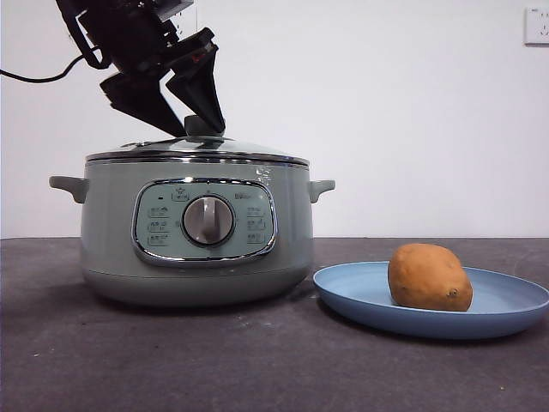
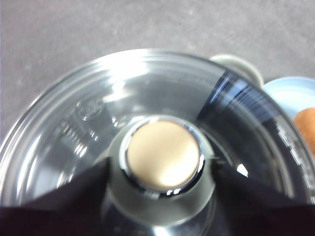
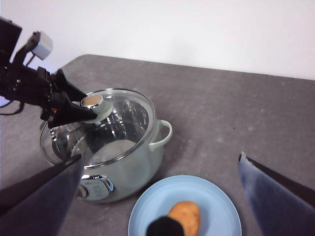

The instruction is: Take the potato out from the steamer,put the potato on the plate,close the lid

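The sage-green steamer [image 1: 111,232] stands on the table's left with the glass lid [image 1: 197,150] seated on its rim. My left gripper [image 1: 200,129] comes down from the upper left and its jaws are opening on both sides of the lid's knob [image 2: 162,155]. The orange-brown potato [image 1: 429,276] lies on the light-blue plate [image 1: 360,296] to the right of the steamer. My right gripper [image 3: 160,156] is open and empty, high above the plate [image 3: 221,206] and potato [image 3: 187,214], with the steamer [image 3: 147,162] and the left gripper [image 3: 83,110] in its view.
The dark grey table [image 1: 257,369] runs in front of the pot and plate. A white wall stands behind, with a socket [image 1: 537,26] at the upper right. A black cable [image 1: 34,77] trails from the left arm.
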Tool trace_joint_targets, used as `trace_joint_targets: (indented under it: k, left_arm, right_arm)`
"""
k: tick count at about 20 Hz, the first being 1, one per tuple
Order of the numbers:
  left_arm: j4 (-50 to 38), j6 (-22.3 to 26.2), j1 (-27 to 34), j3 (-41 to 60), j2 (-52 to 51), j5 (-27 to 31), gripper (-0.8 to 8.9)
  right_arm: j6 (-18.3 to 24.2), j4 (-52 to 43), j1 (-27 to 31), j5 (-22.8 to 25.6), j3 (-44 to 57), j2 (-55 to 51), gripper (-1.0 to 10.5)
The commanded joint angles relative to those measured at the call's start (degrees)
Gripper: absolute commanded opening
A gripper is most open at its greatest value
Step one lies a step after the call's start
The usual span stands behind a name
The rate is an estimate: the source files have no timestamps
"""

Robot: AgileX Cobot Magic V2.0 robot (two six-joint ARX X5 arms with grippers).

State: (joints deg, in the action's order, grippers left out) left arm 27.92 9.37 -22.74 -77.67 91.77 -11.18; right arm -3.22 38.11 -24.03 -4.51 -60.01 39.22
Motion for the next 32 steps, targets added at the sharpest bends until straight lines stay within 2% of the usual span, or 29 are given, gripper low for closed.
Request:
trace_joint_targets:
  k: [1, 5, 11, 17, 18, 21, 22, 24, 25, 26, 28, 32]
  left_arm:
    - [0.85, -0.31, -0.04, -1.44, -1.79, 0.92, 5.34]
    - [6.86, -0.31, -0.07, -5.07, -4.04, 0.79, 5.34]
    - [22.38, -0.33, -0.13, -12.72, -8.37, 0.00, 5.34]
    - [38.32, -0.63, -0.13, -18.51, -13.49, -4.68, 5.26]
    - [40.24, -0.61, -0.13, -18.99, -14.32, -5.70, 5.05]
    - [45.37, -0.57, -0.13, -19.91, -16.87, -8.37, 3.36]
    - [46.73, -0.55, -0.13, -20.00, -17.70, -8.85, 2.64]
    - [48.54, -0.52, -0.20, -20.00, -19.17, -9.01, 1.10]
    - [49.07, -0.50, -0.20, -20.00, -19.80, -8.98, 0.24]
    - [49.37, -0.50, -0.20, -20.00, -20.41, -9.01, -0.20]
    - [49.92, -0.50, -0.20, -20.00, -21.16, -9.01, -0.09]
    - [50.21, -0.55, -0.20, -20.00, -21.90, -8.98, -0.09]
  right_arm:
    - [-0.33, 0.61, -0.09, -0.26, -0.13, 0.04, 6.0]
    - [-0.35, 1.90, -0.09, -4.17, -0.13, 0.15, 6.0]
    - [-1.20, 5.66, -0.09, -9.62, -0.13, 0.85, 5.9]
    - [-1.70, 11.91, -0.09, -19.43, -0.13, 2.73, 5.9]
    - [-1.68, 12.96, -0.09, -21.27, -0.13, 3.08, 5.9]
    - [-1.66, 15.98, -0.09, -26.95, -0.13, 4.24, 5.9]
    - [-1.66, 16.87, -0.09, -28.37, -0.13, 4.57, 5.4]
    - [-1.66, 18.25, -0.09, -29.92, -0.13, 5.09, 3.9]
    - [-1.66, 18.86, -0.09, -30.10, -0.13, 5.25, 2.7]
    - [-1.62, 19.43, -0.09, -30.08, -0.13, 5.40, 1.2]
    - [-1.51, 19.76, -0.09, -29.92, -0.13, 5.42, -0.2]
    - [-1.36, 19.87, -0.09, -29.86, -0.13, 5.38, -0.1]
